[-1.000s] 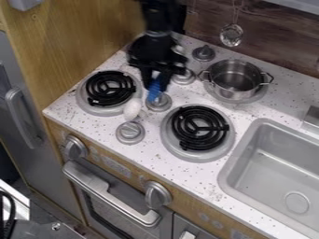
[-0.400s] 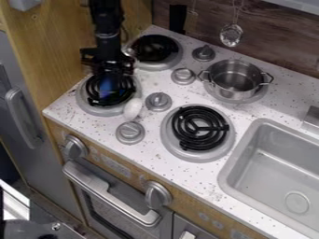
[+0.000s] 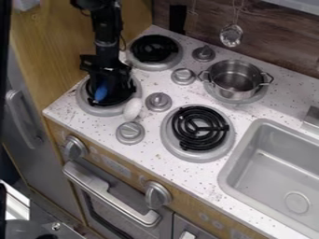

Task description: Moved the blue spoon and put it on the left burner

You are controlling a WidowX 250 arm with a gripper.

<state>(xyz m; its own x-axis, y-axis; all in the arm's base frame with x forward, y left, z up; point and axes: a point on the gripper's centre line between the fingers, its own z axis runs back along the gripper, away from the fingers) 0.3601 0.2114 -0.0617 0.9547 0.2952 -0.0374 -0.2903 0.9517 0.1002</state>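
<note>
Speckled white toy-kitchen countertop [image 3: 149,151] bears the round, black-coiled left burner [image 3: 94,109]; above it hangs the black two-finger gripper [image 3: 109,91] by a blue spoon [image 3: 101,91], grip state unclear.

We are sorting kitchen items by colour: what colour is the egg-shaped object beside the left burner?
White, seen best in the camera view, where the egg-shaped object lies.

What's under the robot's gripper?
The blue spoon shows there, over the left burner. I can't tell if they touch. The black gripper covers part of the burner, so whatever's behind it is hidden.
</note>
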